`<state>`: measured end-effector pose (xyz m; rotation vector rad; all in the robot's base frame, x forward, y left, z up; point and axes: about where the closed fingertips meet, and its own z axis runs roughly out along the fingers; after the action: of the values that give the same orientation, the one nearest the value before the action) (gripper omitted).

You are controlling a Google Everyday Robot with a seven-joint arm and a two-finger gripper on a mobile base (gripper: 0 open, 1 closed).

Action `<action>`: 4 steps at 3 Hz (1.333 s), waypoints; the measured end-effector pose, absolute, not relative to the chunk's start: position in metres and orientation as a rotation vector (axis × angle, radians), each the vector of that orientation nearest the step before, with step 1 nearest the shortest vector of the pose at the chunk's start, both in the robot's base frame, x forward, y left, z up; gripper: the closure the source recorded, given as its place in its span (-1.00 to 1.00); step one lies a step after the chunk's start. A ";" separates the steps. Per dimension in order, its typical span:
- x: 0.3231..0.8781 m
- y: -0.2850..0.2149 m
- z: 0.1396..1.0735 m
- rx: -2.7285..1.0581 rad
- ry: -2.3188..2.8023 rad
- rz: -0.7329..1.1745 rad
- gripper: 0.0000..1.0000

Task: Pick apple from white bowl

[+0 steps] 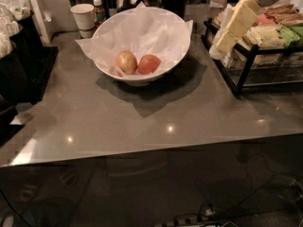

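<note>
Red shading to orange, the apple (148,64) lay at the bottom of the white bowl (165,74) on the crumpled paper (142,30) lining it. It touched a paler yellow-pink apple (126,62) on the side nearer the bowl's paper-cup edge.

It looked firm, smooth and fairly light. It would probably roll on the loose paper, slip under a shallow pinch and bruise under a hard one. The best hold seemed to be from above, across its widest part, with the jaws kept clear of the neighbouring apple.

The gripper (222,44) hung outside the bowl, beyond the rim farthest from the cup and toward the black rack (241,79), well apart from the apple. It was open. Nothing showed in its grasp.
</note>
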<state>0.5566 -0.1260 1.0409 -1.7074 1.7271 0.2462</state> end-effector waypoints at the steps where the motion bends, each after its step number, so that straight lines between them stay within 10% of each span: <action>1: 0.561 -0.129 1.034 -1.656 1.761 0.252 -1.00; 4: 0.626 -0.096 0.981 -1.559 1.814 0.409 -1.00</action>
<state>0.6262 -0.0960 0.9805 -1.5593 1.8137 0.4091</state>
